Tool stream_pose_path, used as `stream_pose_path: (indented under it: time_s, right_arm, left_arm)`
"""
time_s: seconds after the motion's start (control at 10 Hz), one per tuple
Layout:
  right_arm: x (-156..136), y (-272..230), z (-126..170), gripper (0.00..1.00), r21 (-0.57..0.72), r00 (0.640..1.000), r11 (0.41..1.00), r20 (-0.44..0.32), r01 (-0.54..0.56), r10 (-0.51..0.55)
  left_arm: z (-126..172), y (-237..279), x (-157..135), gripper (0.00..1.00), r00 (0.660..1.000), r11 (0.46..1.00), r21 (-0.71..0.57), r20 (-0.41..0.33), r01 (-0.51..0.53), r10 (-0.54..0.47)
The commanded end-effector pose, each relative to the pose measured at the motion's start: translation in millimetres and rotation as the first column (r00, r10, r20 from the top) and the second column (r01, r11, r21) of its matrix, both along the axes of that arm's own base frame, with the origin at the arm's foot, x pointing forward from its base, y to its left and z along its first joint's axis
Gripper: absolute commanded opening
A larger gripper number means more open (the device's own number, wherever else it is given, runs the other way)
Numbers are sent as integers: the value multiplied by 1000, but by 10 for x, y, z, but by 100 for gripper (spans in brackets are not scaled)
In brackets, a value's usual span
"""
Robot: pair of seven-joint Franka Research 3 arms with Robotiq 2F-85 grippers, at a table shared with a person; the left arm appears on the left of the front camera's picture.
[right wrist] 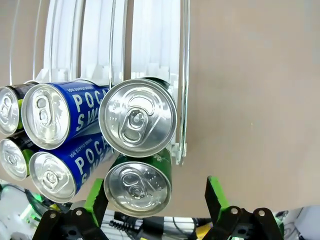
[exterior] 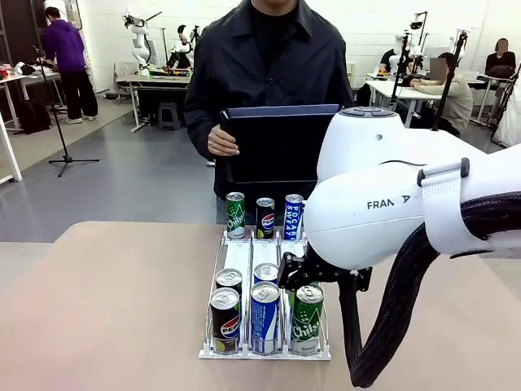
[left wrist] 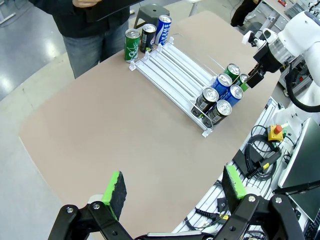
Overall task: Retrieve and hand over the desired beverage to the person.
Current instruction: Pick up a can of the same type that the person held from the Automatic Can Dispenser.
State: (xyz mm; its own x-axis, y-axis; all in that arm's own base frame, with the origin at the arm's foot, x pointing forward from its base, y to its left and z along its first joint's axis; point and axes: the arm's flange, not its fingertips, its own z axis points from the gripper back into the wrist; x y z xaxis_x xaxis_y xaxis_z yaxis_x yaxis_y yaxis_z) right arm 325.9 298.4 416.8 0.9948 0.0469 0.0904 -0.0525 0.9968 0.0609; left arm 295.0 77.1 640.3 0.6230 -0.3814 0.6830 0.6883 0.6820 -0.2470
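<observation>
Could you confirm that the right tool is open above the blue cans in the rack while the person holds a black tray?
Not quite: the open right tool is above the green cans in the outer lane of the rack, next to the blue cans, as the right wrist view shows. The person does hold a black tray.

Front: my right arm (exterior: pixel 383 204) covers rack (exterior: pixel 240 257) right lane's far part. Person (exterior: pixel 269 65) cropped above shoulders. Right wrist: leftmost cans (right wrist: pixel 6 107) cut off.
</observation>
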Motion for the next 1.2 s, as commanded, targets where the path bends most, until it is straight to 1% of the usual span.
stream_pose_path:
  time_s: [0.0, 0.1, 0.2, 0.3, 0.4, 0.6, 0.7, 0.8, 0.9, 1.0, 1.1]
  right_arm:
    - [75, 12, 3, 100, 14, 999, 999, -6, -41, 41]
    - [85, 4, -9, 62, 20, 998, 998, 9, -57, 57]
    - [92, -1, -18, 41, 24, 997, 997, 8, -70, 70]
    - [96, -5, -22, 3, 35, 997, 996, 1, -79, 79]
    - [98, -9, -23, 0, 45, 997, 996, -6, -82, 82]
    - [95, -7, -23, 0, 58, 996, 994, -15, -91, 93]
    - [93, -7, -23, 4, 58, 995, 994, -18, -93, 94]
    - [88, -8, -25, 0, 56, 995, 994, -19, -93, 94]
    - [82, -3, -16, 0, 57, 995, 994, -21, -92, 94]
    - [59, 18, 33, 0, 56, 995, 995, -35, -89, 91]
    - [-16, 64, 166, 0, 48, 992, 992, -49, -115, 117]
  left_arm:
    - [-1, 22, -2, 100, 1000, 1000, -9, 15, 23, -23]
    - [-1, 22, -2, 100, 1000, 1000, -9, 15, 23, -23]
    - [-1, 22, -2, 100, 1000, 1000, -9, 15, 23, -23]
    - [-1, 22, -2, 100, 1000, 1000, -9, 15, 23, -23]
    - [-1, 22, -2, 100, 1000, 1000, -9, 15, 23, -23]
    - [-1, 22, -2, 100, 1000, 1000, -9, 15, 23, -23]
    - [-1, 22, -2, 100, 1000, 1000, -9, 15, 23, -23]
    - [-1, 22, -2, 100, 1000, 1000, -9, 15, 23, -23]
    - [-1, 22, -2, 100, 1000, 1000, -9, 15, 23, -23]
    - [-1, 22, -2, 100, 1000, 1000, -9, 15, 23, -23]
    - [-1, 22, -2, 100, 1000, 1000, -9, 15, 23, -23]
